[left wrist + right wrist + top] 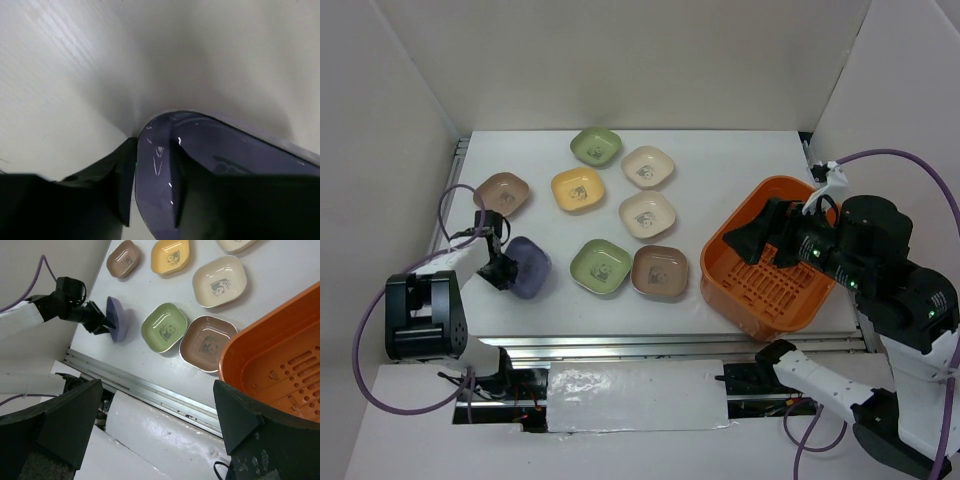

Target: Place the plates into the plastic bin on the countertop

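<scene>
Overhead looking down, left wrist close, all share lilac plate [530,268]

White countertop [740,160]: plates [578,189], orange bin [718,280]

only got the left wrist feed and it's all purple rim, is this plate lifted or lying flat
observer: tipped up. The right wrist view shows the lilac plate standing steeply on edge in the left gripper, one finger on each side of its rim.
operator: any plates in the bin yet
observer: none. The orange bin shows only its slotted floor, and the other seven plates lie on the countertop.
operator: is the right arm in my way
observer: possibly. The right gripper hangs open and empty over the bin.
</scene>
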Action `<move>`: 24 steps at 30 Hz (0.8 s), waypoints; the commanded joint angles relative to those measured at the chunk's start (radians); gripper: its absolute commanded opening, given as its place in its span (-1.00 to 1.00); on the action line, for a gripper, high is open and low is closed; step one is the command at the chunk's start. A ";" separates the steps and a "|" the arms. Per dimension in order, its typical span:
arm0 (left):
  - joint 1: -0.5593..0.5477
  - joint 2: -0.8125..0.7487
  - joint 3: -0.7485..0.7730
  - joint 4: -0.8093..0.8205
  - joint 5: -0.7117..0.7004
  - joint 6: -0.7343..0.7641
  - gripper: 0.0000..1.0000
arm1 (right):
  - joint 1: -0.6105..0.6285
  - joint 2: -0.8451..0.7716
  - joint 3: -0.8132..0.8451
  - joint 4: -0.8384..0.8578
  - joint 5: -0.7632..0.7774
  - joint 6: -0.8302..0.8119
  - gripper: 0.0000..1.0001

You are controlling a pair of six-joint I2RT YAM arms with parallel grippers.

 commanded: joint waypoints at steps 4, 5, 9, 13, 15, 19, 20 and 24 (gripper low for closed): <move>0.005 -0.038 -0.080 0.060 -0.030 -0.077 -1.00 | 0.020 0.008 -0.004 0.057 -0.019 0.012 1.00; 0.004 -0.073 -0.081 0.037 -0.047 -0.088 -1.00 | 0.023 0.012 -0.001 0.050 -0.016 0.011 1.00; 0.003 -0.319 -0.096 -0.029 -0.116 -0.076 -1.00 | 0.028 0.014 -0.021 0.055 0.018 0.014 1.00; 0.004 -0.436 -0.083 -0.011 -0.075 0.015 -1.00 | 0.032 0.032 -0.064 0.081 0.016 0.020 1.00; -0.001 -0.472 -0.045 -0.029 -0.046 0.066 -1.00 | 0.040 0.054 -0.087 0.110 -0.004 0.020 1.00; -0.035 -0.489 0.061 -0.059 0.100 0.173 -1.00 | 0.083 0.176 -0.119 0.176 -0.034 0.035 1.00; -0.056 -0.479 0.089 -0.081 0.140 0.205 -1.00 | 0.100 0.207 -0.114 0.190 -0.034 0.044 1.00; -0.183 -0.453 0.230 -0.173 0.183 0.256 -1.00 | 0.204 0.388 -0.041 0.273 0.038 0.057 1.00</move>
